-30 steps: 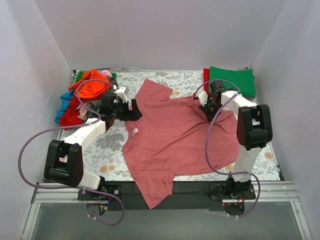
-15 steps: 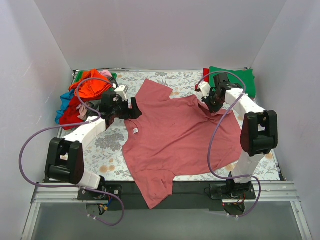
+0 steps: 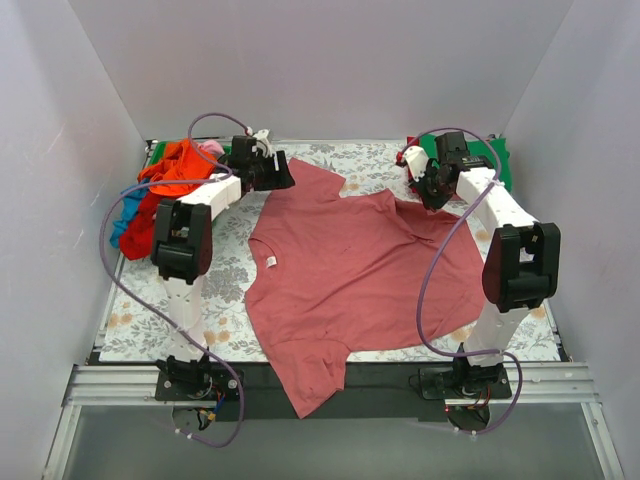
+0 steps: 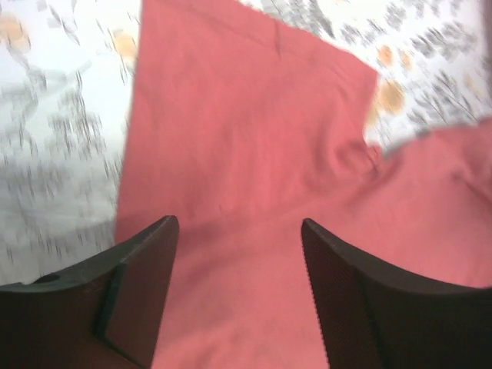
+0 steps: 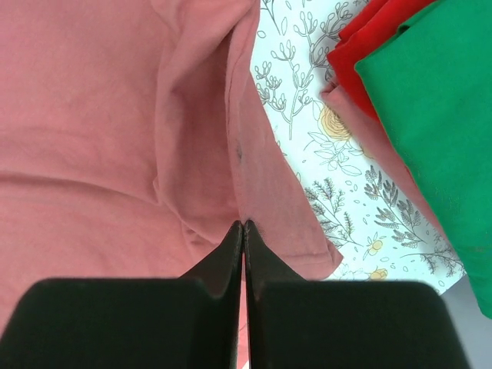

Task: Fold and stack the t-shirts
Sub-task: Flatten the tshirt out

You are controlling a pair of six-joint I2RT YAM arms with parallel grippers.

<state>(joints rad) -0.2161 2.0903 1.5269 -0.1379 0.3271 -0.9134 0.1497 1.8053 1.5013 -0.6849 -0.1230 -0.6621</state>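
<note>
**Rose tee: spread flat, right sleeve pinched**

The rose tee point(image 3: 350, 270) lies open across the middle of the cover point(image 3: 215, 285). Its white tag point(image 3: 270, 262) shows near its left edge. Its lower corner hangs past the near table edge at the bottom centre of the top view.

1. Left gripper point(image 3: 284, 178): I hold it at the upper left of the tee, over the sleeve there. In the left wrist view my jaws stand wide apart, and rose cloth fills the gap between the fingers point(image 4: 138, 280). I cannot tell whether the tips touch the cloth.

2. Right gripper point(image 3: 430, 198): I hold it at the upper right of the tee. In the right wrist view my jaws are pressed together, with the tips on a raised fold of the sleeve. The fabric puckers toward them, so I am gripping the tee.

3. A folded green tee point(image 3: 495, 160) sits in the upper right corner on a red tee point(image 5: 369, 38), just beside my right gripper.

4. A loose pile point(image 3: 170, 185) of orange, red, blue and pink tees lies at the upper left edge of the cover.
</note>
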